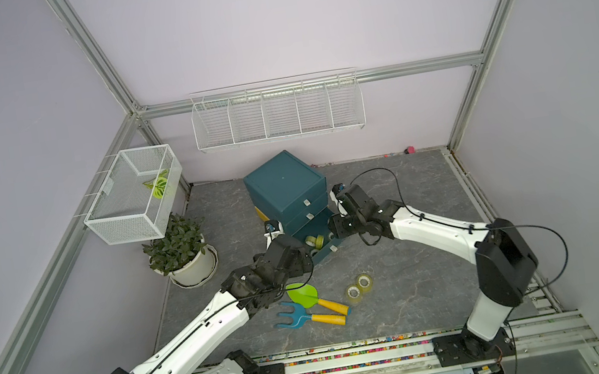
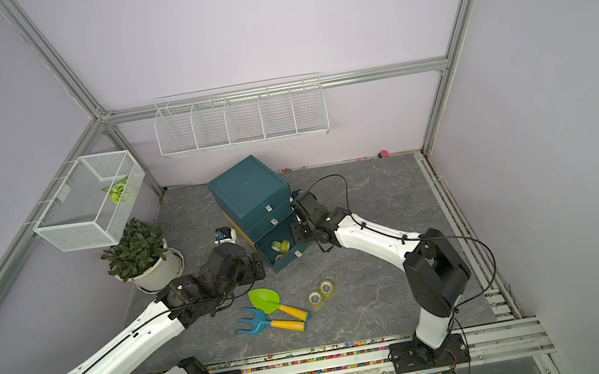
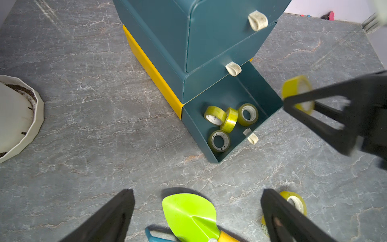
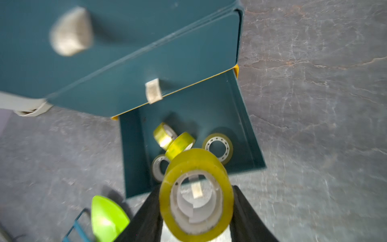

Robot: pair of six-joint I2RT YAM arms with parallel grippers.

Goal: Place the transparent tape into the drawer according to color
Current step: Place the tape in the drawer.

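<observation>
Yellow-green tape roll clamped in the right pincer, by the open bottom drawer; top views hide that grip. Four rolls inside. Left pincer gapes wide; two loose rolls at the drawer's five o'clock.

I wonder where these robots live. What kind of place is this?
Probably a robot practice booth in a lab, not a home. A metal frame with plain walls boxes it in, two robot arms are mounted on a front rail, and toy garden tools lie as props.
</observation>
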